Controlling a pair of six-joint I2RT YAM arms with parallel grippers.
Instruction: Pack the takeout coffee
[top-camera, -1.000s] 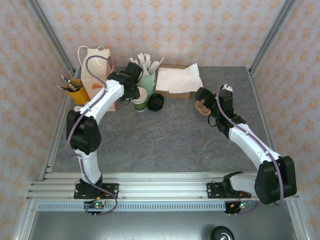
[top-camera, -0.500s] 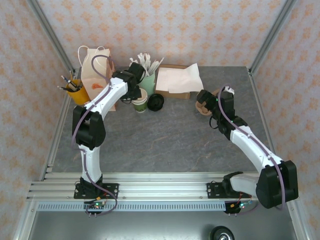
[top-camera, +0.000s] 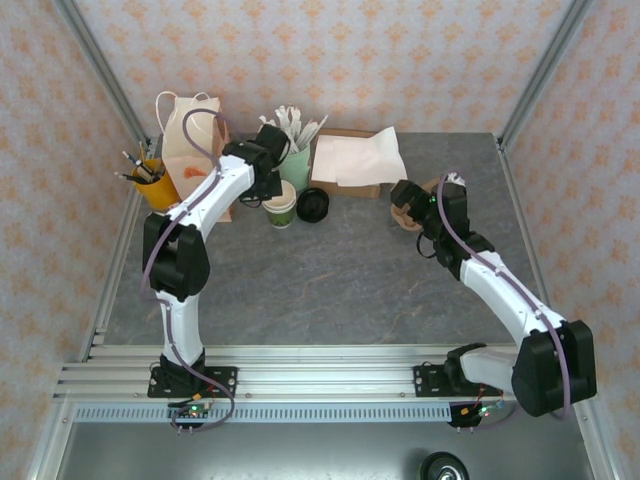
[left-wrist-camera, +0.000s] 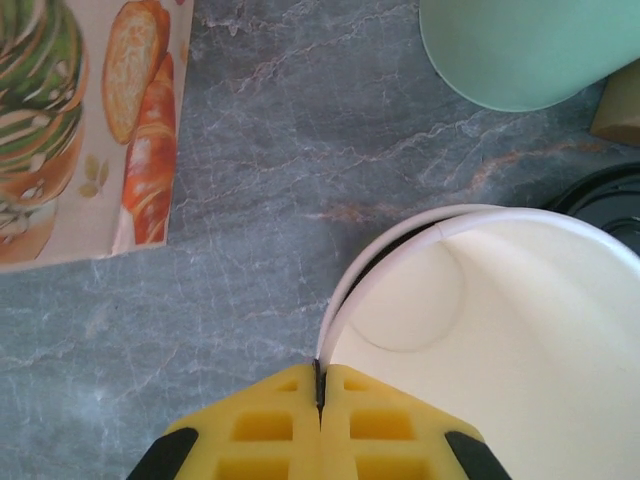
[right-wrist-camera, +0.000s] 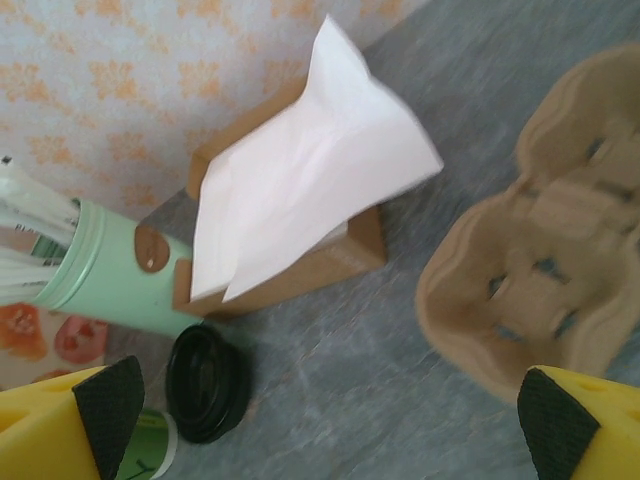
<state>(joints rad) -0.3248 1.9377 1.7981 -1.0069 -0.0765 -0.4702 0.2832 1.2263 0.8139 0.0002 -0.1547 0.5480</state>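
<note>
Now: my left claw pinches the rim of the coffee cup.
Its black lid lies just right of it; my right claw gapes, empty.

The table is veined grey, the lid black, the cup cream-lined.

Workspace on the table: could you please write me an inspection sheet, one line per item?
surface: grey marbled table, no spill seen
job's things: dark green paper cup, lidless; black lid lying on the table right beside it
clutter: paper bag, yellow pen cup, pale green cup of wrapped sticks, napkin holder, cardboard cup carrier
end effectors: left end effector shut on the cup's rim; right end effector open, near the carrier
cables: purple cable along each arm, no snag seen
surroundings: patterned walls, aluminium frame
</note>
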